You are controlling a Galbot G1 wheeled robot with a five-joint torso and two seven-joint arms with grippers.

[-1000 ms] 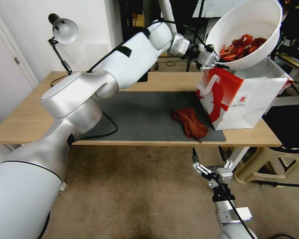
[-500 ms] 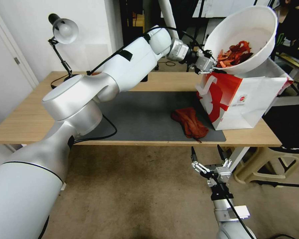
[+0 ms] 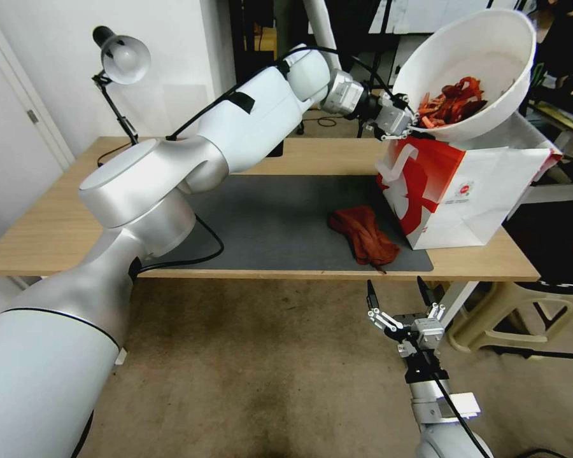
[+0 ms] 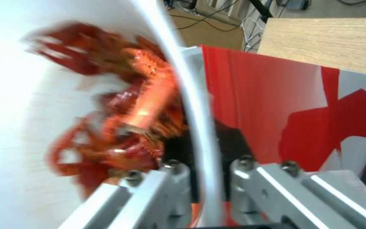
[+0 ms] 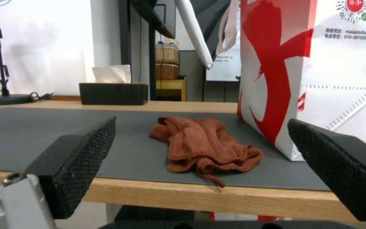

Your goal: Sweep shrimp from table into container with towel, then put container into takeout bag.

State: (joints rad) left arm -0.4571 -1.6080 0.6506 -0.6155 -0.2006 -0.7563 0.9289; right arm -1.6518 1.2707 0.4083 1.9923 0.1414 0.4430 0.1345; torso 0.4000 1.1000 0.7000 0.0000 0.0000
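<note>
Container (image 3: 490, 57): round white plastic bowl, tilted, rim pinched by the left gripper (image 3: 412, 127), above the takeout bag (image 3: 471, 191).
Shrimp (image 3: 452, 102): glossy red-orange heap inside.
Towel (image 3: 363, 235): rust-brown, crumpled, beyond the spread-fingered right gripper (image 3: 398, 299).

A worn beige carpet floor (image 3: 254, 356) spreads in front. At far left, a white wall (image 3: 51, 63) and pale door (image 3: 13, 146). A beige plastic stool (image 3: 509, 318) stands at near right.
</note>
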